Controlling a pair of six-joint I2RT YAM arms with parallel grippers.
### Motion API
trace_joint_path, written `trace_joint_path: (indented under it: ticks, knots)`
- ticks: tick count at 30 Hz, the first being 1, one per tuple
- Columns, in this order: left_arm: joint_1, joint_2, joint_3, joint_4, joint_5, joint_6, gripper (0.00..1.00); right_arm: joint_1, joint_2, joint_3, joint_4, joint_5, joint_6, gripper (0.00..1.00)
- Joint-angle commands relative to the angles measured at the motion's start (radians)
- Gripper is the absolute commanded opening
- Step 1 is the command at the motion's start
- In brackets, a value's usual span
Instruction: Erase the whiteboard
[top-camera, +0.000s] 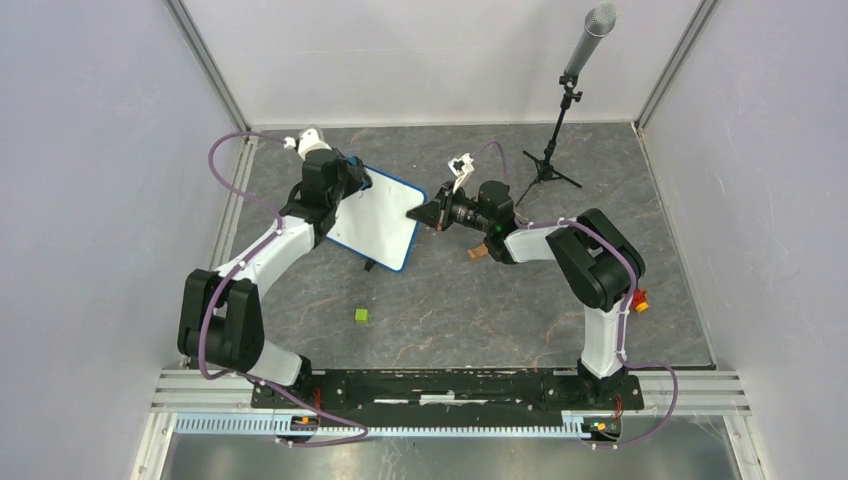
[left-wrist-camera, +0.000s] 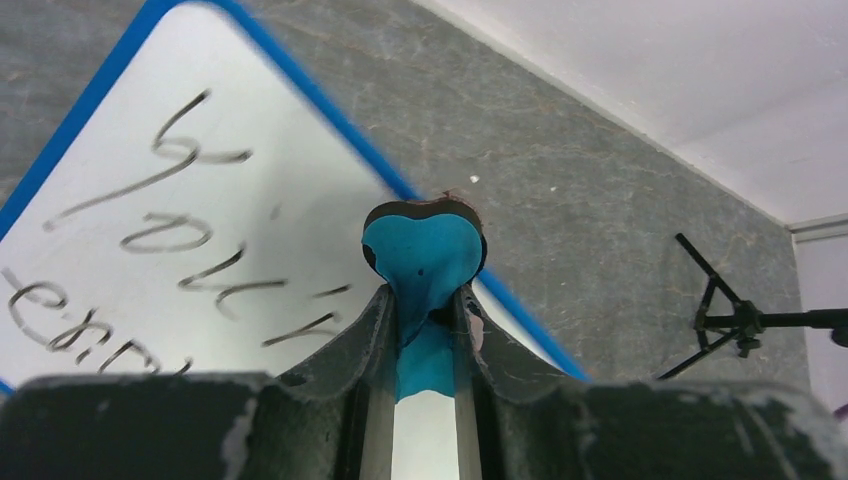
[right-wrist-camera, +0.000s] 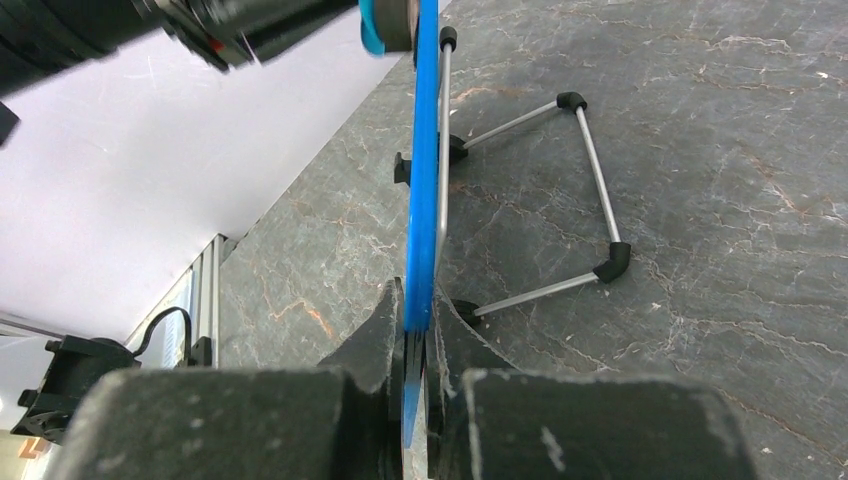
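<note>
The whiteboard (top-camera: 378, 221) is white with a thin blue frame and stands tilted near the table's middle left. Black handwriting (left-wrist-camera: 160, 240) covers it in the left wrist view. My left gripper (top-camera: 358, 180) is shut on a small blue eraser (left-wrist-camera: 425, 250) at the board's far upper edge. My right gripper (top-camera: 428, 212) is shut on the board's blue frame (right-wrist-camera: 422, 180) at its right edge. The board's wire stand (right-wrist-camera: 590, 180) with black feet shows behind it in the right wrist view.
A microphone on a black tripod (top-camera: 560, 130) stands at the back right. A small green cube (top-camera: 361, 315) lies on the table in front of the board. A brown object (top-camera: 478, 252) lies under the right arm. An orange-red piece (top-camera: 640, 300) sits by the right arm's elbow.
</note>
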Motion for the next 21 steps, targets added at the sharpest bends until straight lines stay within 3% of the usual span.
trace_joint_path:
  ticks: [1,5,10,21]
  knots:
    - [0.042,-0.031,-0.161,0.039,-0.024,-0.045,0.11,0.024,0.016,0.018,-0.008,-0.072,-0.073,0.0]
    - [0.077,-0.049,-0.277,0.062,-0.028,-0.069,0.11,0.024,0.018,0.018,0.001,-0.076,-0.066,0.0]
    - [0.067,-0.051,-0.297,0.044,-0.03,-0.049,0.1,0.024,0.019,0.018,0.009,-0.077,-0.059,0.0]
    - [-0.158,0.02,0.035,-0.083,-0.171,0.101,0.12,0.024,0.018,0.02,0.006,-0.075,-0.063,0.0]
